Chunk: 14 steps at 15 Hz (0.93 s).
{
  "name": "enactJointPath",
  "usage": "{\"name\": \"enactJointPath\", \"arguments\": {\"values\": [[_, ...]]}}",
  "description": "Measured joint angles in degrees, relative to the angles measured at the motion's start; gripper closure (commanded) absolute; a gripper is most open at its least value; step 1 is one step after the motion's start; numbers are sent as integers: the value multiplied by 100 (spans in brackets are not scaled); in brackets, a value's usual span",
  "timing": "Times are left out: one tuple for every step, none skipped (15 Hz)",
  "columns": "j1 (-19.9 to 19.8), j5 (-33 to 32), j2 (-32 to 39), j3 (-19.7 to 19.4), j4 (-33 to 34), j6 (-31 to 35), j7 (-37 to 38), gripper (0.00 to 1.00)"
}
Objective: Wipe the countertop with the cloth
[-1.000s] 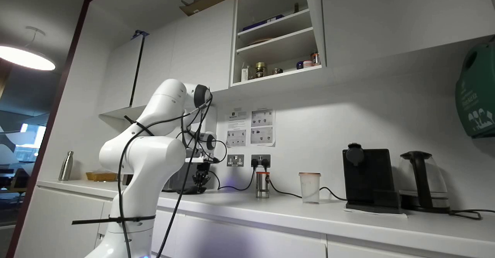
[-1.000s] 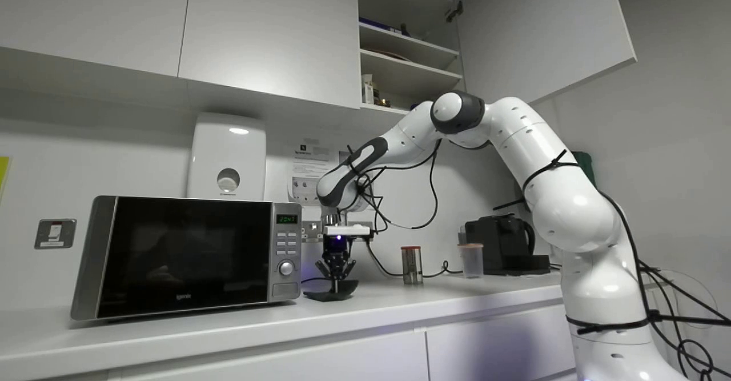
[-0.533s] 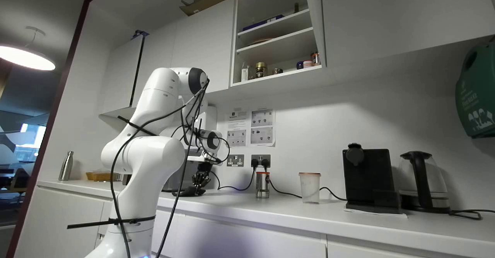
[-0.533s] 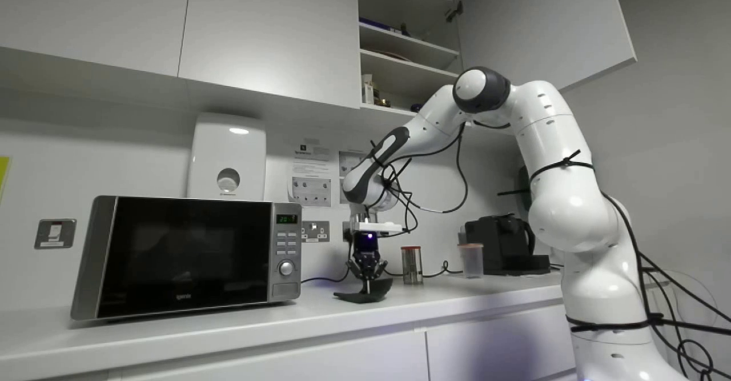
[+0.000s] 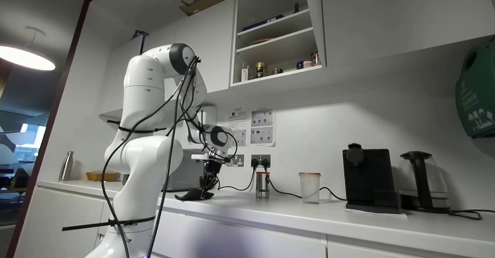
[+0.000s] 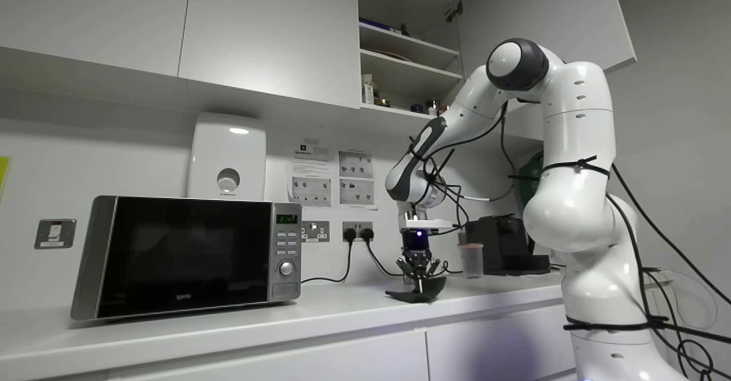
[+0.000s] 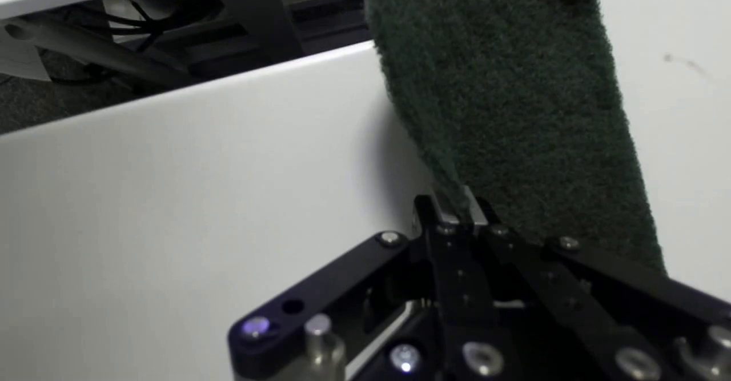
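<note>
Pointing lengthwise toward front edge of countertop (image 7: 171, 198), cloth (image 7: 528, 118), pinched in gripper (image 7: 460, 205)

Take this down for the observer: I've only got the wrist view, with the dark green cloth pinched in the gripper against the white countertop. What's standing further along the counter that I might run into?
Observer: In an exterior view, a red-lidded canister stands on the countertop, apart from the gripper.
Operator: Got it. Any appliances on the same counter?
Observer: Yes, across the exterior views three stand on it: a microwave, a black coffee machine and a kettle.
</note>
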Motion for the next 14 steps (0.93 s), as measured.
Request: {"name": "enactJointPath", "arguments": {"values": [[-150,-69,-180,-111,-195,66,6,99],[-324,-145,-339,-232,-363,133,6,99],[-508,-251,-468,-358,-499,204,8,99],[-710,-366,-570,-489,-607,268,9,99],[-915,-486,-650,-627,-688,328,10,99],[-1123,-580,-700,-763,-746,408,10,99],[-1313,-655,-721,-891,-773,472,10,99],[-1492,-719,-721,-1016,-774,521,10,99],[-1651,-764,-717,-1129,-774,581,10,99],[-1785,-800,-706,-1225,-771,648,13,99],[-1905,-838,-678,-1305,-747,700,27,99],[-1993,-865,-632,-1362,-705,747,51,99],[-2052,-889,-572,-1393,-647,792,99,99],[-2074,-911,-498,-1410,-567,828,171,99]]}}
